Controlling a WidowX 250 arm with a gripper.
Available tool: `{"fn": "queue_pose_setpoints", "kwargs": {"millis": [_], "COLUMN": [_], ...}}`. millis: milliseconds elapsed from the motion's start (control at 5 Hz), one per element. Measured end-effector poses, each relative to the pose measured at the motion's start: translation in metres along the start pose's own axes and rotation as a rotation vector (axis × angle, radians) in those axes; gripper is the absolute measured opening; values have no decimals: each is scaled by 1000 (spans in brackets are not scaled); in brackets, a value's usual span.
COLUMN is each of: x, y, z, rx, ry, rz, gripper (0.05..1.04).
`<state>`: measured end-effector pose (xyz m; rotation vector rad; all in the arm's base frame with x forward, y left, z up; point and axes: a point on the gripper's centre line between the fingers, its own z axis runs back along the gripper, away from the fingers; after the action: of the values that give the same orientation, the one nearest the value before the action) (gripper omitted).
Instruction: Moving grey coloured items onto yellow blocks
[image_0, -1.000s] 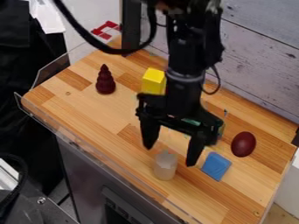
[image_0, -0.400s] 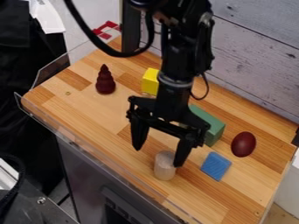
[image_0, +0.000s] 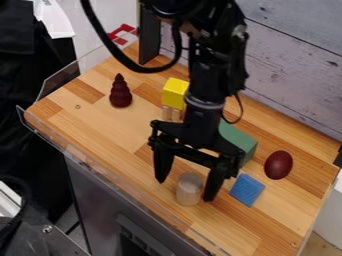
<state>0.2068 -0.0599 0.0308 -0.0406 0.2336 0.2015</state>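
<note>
Cylinder (image_0: 190, 190) stands nr tabletop (image_0: 100, 125) edge, btwn end effector's (image_0: 186, 190) 2 wide-spread fingers (image_0: 161, 167).

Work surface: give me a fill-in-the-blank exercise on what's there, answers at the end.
The fingers of the gripper are ____, not shut.
In this view, the grey cylinder appears ____ the two fingers.
The flat piece between the cylinder and the dark red egg is coloured ____.
The block nearest the dark red cone is coloured ____.

Missing words: open; between; blue; yellow.
</note>
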Motion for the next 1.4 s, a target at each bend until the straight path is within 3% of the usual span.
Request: {"fn": "queue_pose_setpoints", "kwargs": {"millis": [200, 400, 600, 800, 1000, 1200, 1400], "x": [1, 3, 6, 6, 5, 16, 27], "y": [-5, -4, -4, -5, 0, 10, 32], "z": [2, -12, -13, -13, 16, 67, 101], "rx": [-13, -14, -26, -24, -5, 6, -5], "ry": [-6, 16, 3, -2, -66, -178, -242], "rz": [-3, 4, 17, 23, 30, 36, 75], "gripper": [963, 682, 522, 522, 522, 522, 522]}}
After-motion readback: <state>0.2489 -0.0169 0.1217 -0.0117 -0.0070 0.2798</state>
